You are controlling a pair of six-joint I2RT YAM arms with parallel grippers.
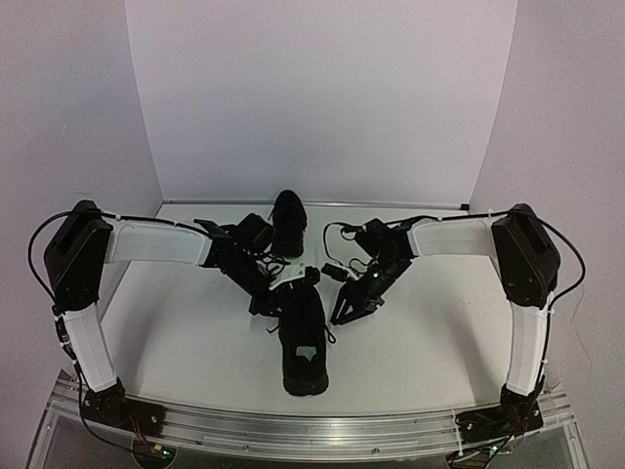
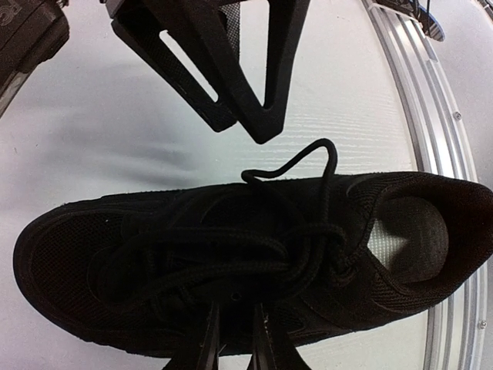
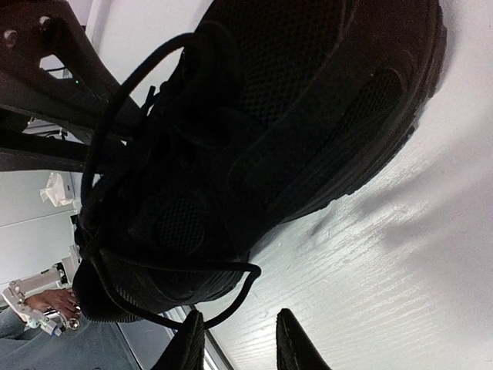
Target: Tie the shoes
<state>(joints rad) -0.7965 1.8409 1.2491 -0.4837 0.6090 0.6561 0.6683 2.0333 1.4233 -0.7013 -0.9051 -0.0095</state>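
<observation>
One black shoe [image 1: 303,337] lies at the middle near side, its pale insole label [image 1: 309,352] showing. The other shoe [image 1: 288,220] lies behind it. In the left wrist view the near shoe [image 2: 92,254] lies across the frame with crossed laces [image 2: 308,247] and a loose lace loop [image 2: 323,154]. My left gripper [image 1: 266,305] is at its left side, fingertips [image 2: 206,339] a little apart on the upper. My right gripper [image 1: 342,315] is open at its right side. In the right wrist view a lace loop [image 3: 248,274] hangs by my right gripper [image 3: 240,327].
An aluminium rail [image 1: 293,422] runs along the table's near edge and also shows in the left wrist view [image 2: 431,100]. White backdrop walls [image 1: 322,98] close the back and sides. Black cables [image 1: 342,234] hang from both wrists. Part of my right arm shows in the left wrist view.
</observation>
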